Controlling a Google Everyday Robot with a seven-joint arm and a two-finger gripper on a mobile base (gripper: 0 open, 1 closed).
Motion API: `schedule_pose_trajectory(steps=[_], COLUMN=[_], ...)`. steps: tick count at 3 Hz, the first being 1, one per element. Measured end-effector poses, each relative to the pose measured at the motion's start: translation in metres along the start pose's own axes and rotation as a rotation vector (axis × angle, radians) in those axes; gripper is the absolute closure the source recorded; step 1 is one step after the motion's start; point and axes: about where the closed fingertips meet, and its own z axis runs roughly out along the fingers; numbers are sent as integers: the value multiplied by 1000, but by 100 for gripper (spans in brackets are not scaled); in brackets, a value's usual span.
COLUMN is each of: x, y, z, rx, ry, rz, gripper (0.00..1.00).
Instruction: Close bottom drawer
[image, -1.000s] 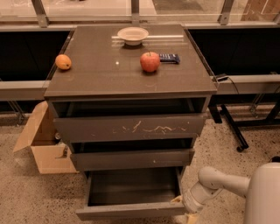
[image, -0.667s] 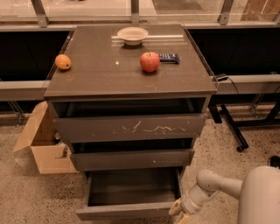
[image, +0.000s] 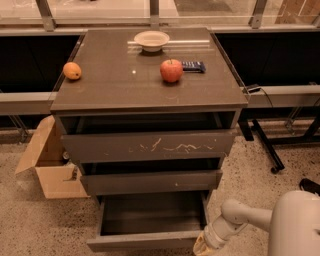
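Observation:
The bottom drawer (image: 145, 241) of the dark grey-brown cabinet (image: 150, 75) is pulled far out and shows an empty inside. Its plain front faces me near the lower edge of the view. My gripper (image: 200, 247) is at the end of the white arm (image: 235, 222), low down at the drawer front's right corner, partly cut off by the frame edge. The scratched top drawer front (image: 148, 146) and the middle drawer front (image: 150, 181) stand slightly out.
On the cabinet top are a red apple (image: 171, 70), an orange (image: 72, 70), a white bowl (image: 151, 40) and a dark bar (image: 193, 65). An open cardboard box (image: 50, 167) stands on the floor to the left. A black table leg with a wheel (image: 265, 150) is on the right.
The arm has shifted a little left and down toward the drawer front's right corner. The bottom drawer stays far out.

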Motion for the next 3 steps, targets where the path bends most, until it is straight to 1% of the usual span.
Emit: schedule_pose_trajectory(steps=[1,2,3], x=[7,10,10], y=[-9,-25,-35], z=[33,58,63], rx=[32,65,95], ry=[31,70,86], rz=[-29,-47,-55], gripper=[100,73,50])
